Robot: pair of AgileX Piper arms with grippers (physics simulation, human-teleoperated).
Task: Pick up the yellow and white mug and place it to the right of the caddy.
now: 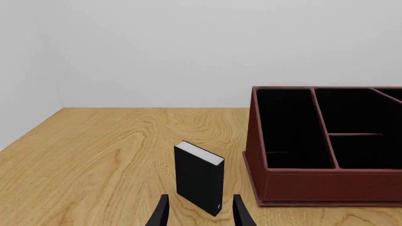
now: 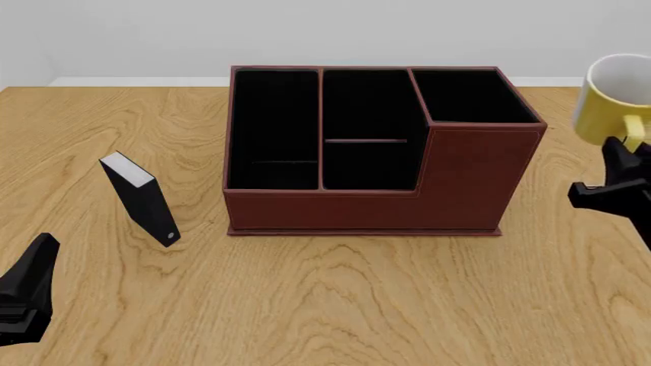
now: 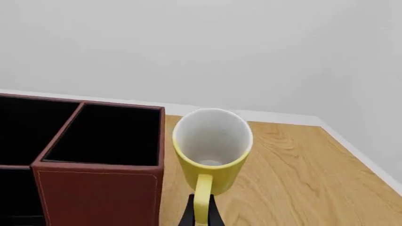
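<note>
Mug (image 2: 614, 95) aloft beside the caddy (image 2: 376, 152), near the table's (image 2: 325, 305) right edge.
My right gripper (image 3: 199, 214) pinches its handle, keeping it level for set-down; my left gripper (image 1: 199, 214) idles, jaws apart, holding nothing.

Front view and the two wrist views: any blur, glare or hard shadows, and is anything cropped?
Front view: sharp, flat even light, no glare; the caddy compartments render near-black, and the yellow and white mug is cut by the frame edge. Left wrist view: crisp, the small black-and-white box casts barely any shadow. Right wrist view: sharp, the right gripper fingertips cropped at the edge.
</note>
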